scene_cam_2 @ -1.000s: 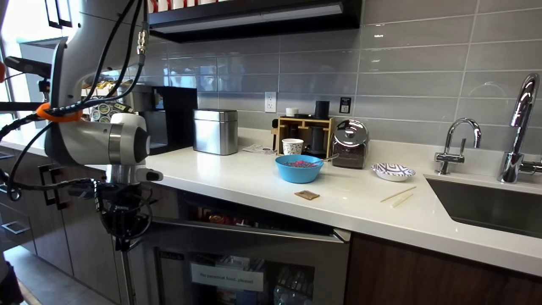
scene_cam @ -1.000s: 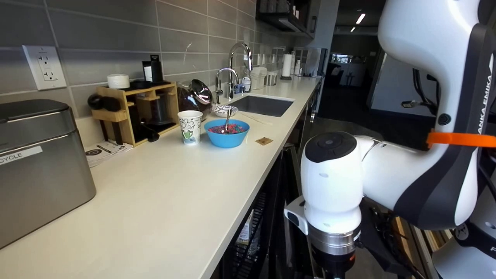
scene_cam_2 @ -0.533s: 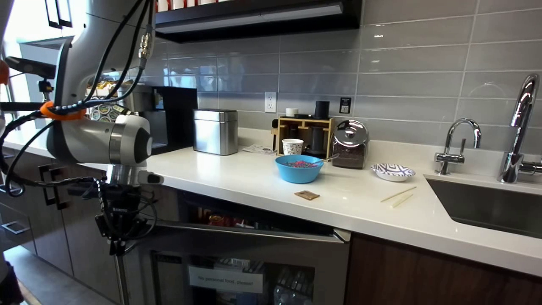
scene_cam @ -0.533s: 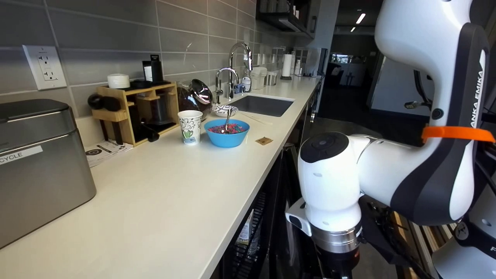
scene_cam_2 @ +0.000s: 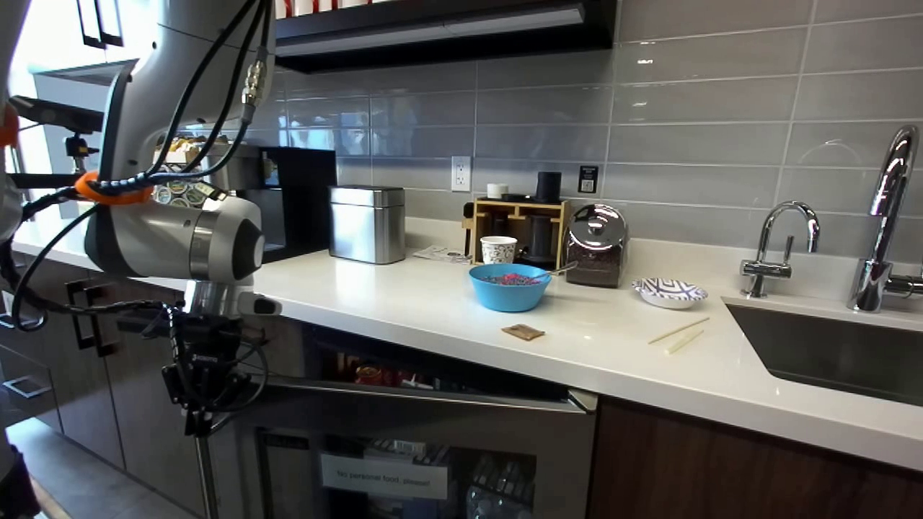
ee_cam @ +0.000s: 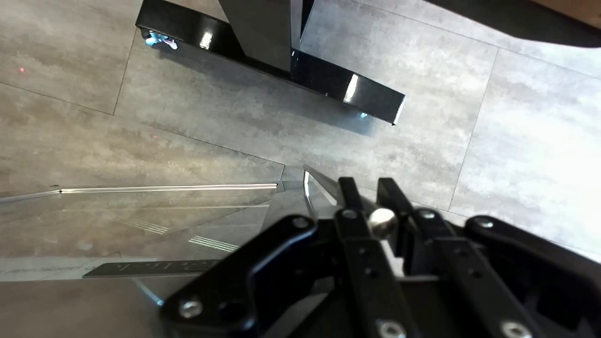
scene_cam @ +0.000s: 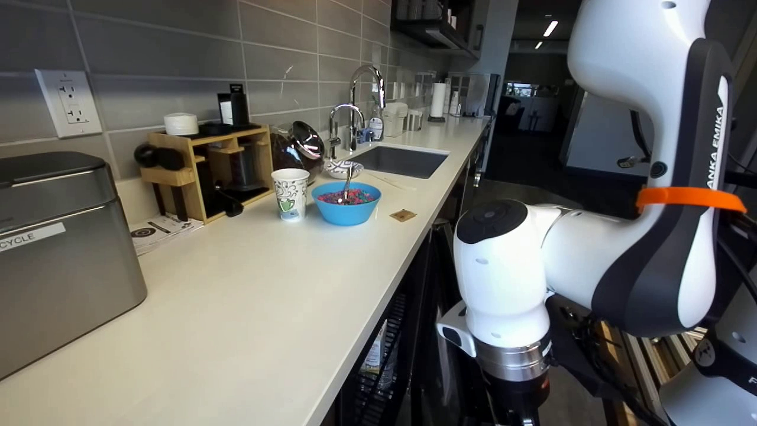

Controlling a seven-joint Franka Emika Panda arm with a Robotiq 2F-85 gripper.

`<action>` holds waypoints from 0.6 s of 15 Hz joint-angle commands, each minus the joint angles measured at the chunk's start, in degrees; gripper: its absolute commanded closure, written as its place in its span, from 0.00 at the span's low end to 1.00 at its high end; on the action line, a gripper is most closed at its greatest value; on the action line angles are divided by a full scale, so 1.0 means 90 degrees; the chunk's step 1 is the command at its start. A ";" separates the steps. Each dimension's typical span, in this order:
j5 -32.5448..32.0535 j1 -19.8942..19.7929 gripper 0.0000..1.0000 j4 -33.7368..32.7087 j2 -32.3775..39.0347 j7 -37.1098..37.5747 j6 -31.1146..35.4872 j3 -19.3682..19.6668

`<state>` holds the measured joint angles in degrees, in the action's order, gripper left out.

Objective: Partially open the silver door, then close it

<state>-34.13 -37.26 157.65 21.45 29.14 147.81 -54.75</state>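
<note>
Near, left in an exterior view: one white robot arm [scene_cam_2: 155, 234], whose gripper [ee_cam: 371, 193] pointed downward, lower than the top of the bench [scene_cam_2: 375, 295]. Jaws: narrow, holding a bar handle [scene_cam_2: 207, 476] by its upper end; its bright round tip showed between them in the wrist view.

Just right of the gripper, below the bench's front edge: one silver door [scene_cam_2: 566, 461], brushed steel, with a glass pane [scene_cam_2: 459, 458]. It stood ajar: its right end was just beside a dark wood cabinet front [scene_cam_2: 721, 454], while its left end, which bore the handle, stood out toward the near side. A notice [scene_cam_2: 384, 476] across the pane read "No personal food, please!"; goods [scene_cam_2: 368, 375], some of them red, showed in the gap behind the door's top edge.

On the nearer part of the bench: one flat brown packet [scene_cam_2: 523, 331]; behind it, one blue bowl [scene_cam_2: 509, 297] with multicoloured contents [scene_cam: 358, 197], against whose rim a metal utensil [scene_cam_2: 559, 271] leaned. Well to the right: two thin pale sticks [scene_cam_2: 678, 331], which lay near the sink [scene_cam_2: 829, 360], and behind them one shallow patterned dish [scene_cam_2: 669, 290].

Farther back, left to right: one lidded steel bin [scene_cam_2: 366, 231]; one paper cup [scene_cam_2: 498, 250], upright, in front of a wooden organizer [scene_cam_2: 520, 207]; one jar [scene_cam_2: 597, 249], through whose side a dark filling showed; two chrome taps [scene_cam_2: 766, 269], which stood at the sink's far edge.

Farthest: grey tiled wall [scene_cam_2: 685, 158] with one white outlet [scene_cam_2: 461, 174]; above, a dark shelf [scene_cam_2: 469, 50].
</note>
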 commanded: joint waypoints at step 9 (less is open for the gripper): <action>-0.0601 -0.1142 0.97 0.0008 0.0561 -0.0063 -0.0646 -0.0406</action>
<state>-37.99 -42.95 157.73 24.30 30.36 146.26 -58.21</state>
